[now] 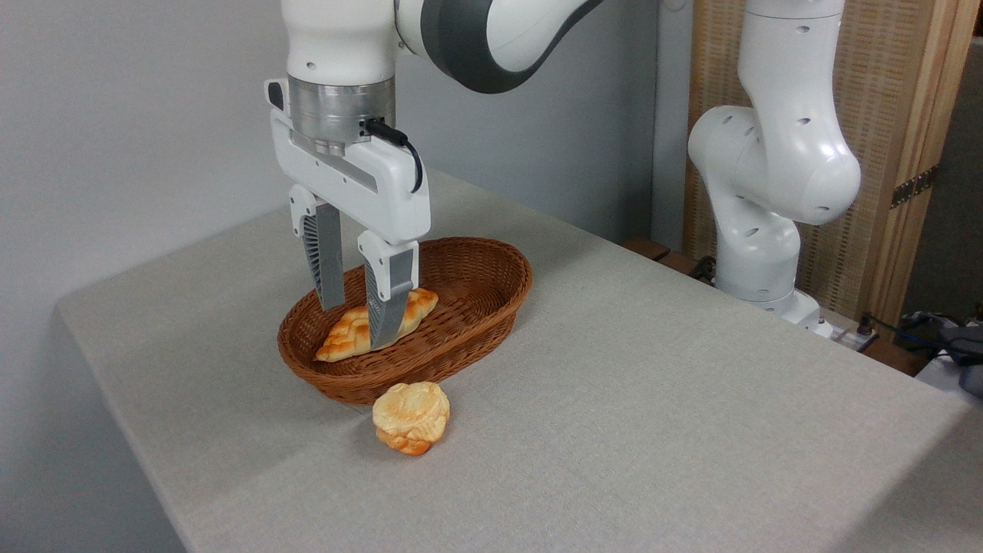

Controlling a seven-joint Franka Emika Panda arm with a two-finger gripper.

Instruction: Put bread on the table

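The tabletop (614, 399) stretches wide under its grey-beige cloth. On it sits the brown wicker basket (491, 284), and inside that lies the braided bread (345, 334), slanting along the basket floor. My claw (355, 326) hangs straight down above the basket, fingers spread apart, still higher than the loaf. A small round bun (412, 417) rests on the cloth just in front of the basket

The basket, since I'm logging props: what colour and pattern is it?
The basket is reddish-brown woven wicker, shown clearly in the fixed camera view.
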